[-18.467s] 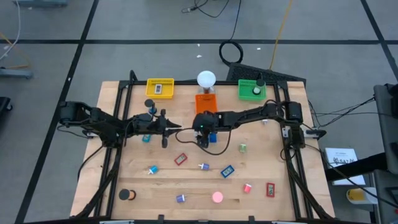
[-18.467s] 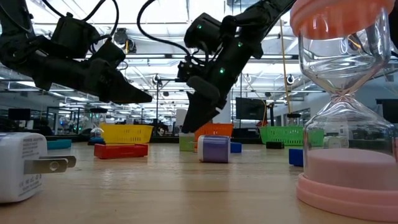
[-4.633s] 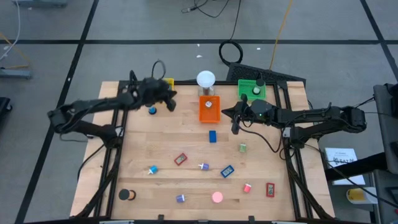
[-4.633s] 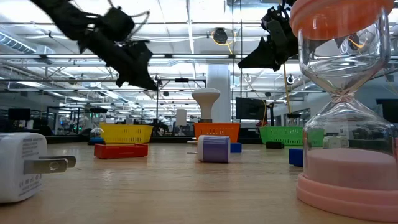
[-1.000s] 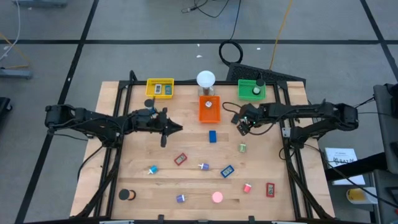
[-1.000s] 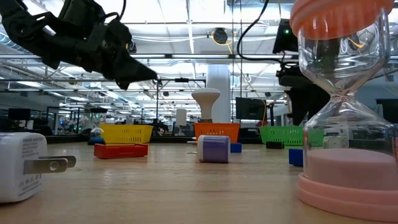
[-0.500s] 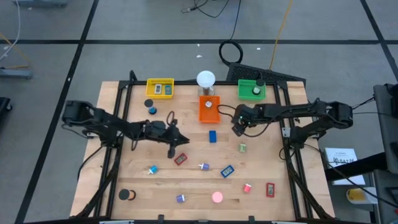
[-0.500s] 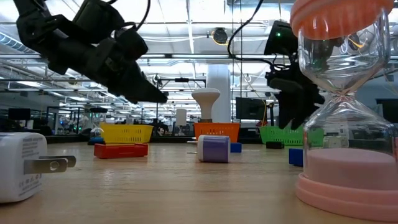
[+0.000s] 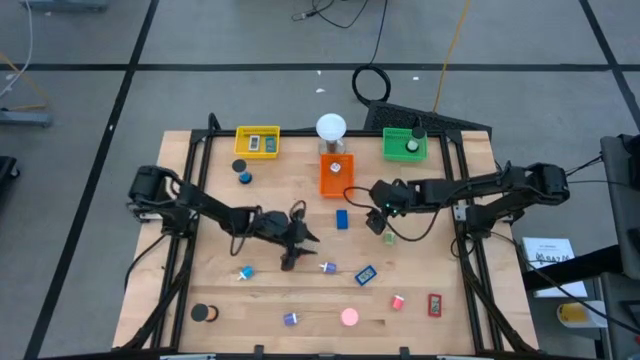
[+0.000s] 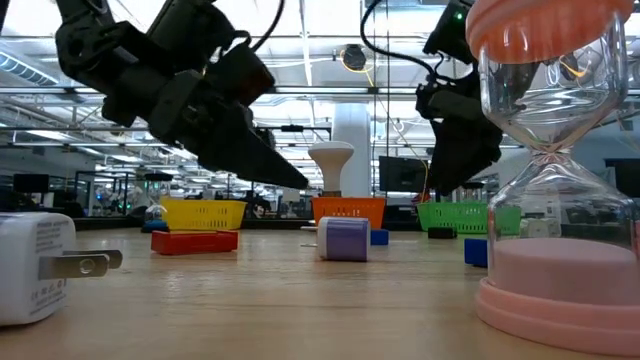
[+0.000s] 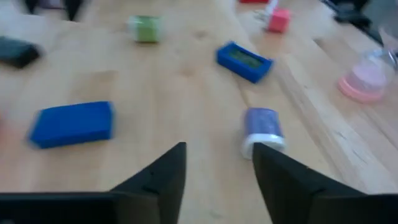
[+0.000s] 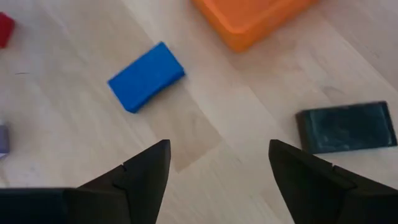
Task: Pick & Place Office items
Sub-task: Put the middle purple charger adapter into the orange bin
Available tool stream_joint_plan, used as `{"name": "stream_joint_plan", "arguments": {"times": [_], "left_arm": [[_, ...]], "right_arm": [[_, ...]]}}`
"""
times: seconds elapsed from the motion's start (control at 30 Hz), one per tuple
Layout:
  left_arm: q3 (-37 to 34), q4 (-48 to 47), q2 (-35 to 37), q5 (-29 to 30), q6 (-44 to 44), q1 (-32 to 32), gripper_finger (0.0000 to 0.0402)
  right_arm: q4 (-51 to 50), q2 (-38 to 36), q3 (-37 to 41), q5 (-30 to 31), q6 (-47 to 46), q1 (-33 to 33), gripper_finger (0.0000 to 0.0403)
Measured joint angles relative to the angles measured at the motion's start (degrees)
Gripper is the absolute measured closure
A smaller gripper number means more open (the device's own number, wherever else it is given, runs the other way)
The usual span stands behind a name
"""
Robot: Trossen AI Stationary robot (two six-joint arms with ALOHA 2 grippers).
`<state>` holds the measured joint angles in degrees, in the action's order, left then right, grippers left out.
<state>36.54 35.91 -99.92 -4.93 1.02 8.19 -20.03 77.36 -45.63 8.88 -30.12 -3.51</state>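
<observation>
left gripper [image 9: 292, 252] is hovering with fingers apart, hiding the red block beneath; right gripper [image 9: 378, 222], fingers apart, is hanging near the blue block [image 9: 342, 219].

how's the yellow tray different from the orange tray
The yellow tray sits at the table's back left and is wider; the orange tray sits nearer the centre, in front of the lamp, and is narrower. The yellow one holds a small dark-green piece, the orange a pale one. Both are open-topped.

Small blue, red, pink and black office items [image 9: 342, 219] lie scattered flat across the wood
</observation>
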Motion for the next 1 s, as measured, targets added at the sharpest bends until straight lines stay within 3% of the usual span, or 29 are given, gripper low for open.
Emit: {"name": "stream_joint_plan", "arguments": {"times": [0.2,0.37,0.5,0.7,0.87,1.0], "left_arm": [[6.4,-4.7,-6.7,1.0,4.9,3.5,0.0150],[9.4,-5.0,-11.1,4.9,5.4,4.8,0.0140],[10.8,-4.8,-13.1,4.4,4.5,4.8,0.0169],[11.4,-4.9,-13.5,3.5,4.4,5.0,0.0248],[11.4,-5.0,-13.5,3.3,4.5,5.0,0.0301],[11.3,-6.5,-12.4,3.4,4.8,4.9,0.0320]], "right_arm": [[2.6,0.0,0.0,0.0,5.1,2.3,0.0160],[4.1,0.1,0.0,0.4,8.8,5.1,0.0197],[7.6,0.2,0.0,3.1,11.4,7.8,0.0240],[12.5,0.2,0.0,3.2,14.9,9.7,0.0293],[14.2,0.2,0.0,3.3,16.3,9.9,0.0318],[14.7,0.2,0.0,3.3,16.7,9.9,0.0327]]}}
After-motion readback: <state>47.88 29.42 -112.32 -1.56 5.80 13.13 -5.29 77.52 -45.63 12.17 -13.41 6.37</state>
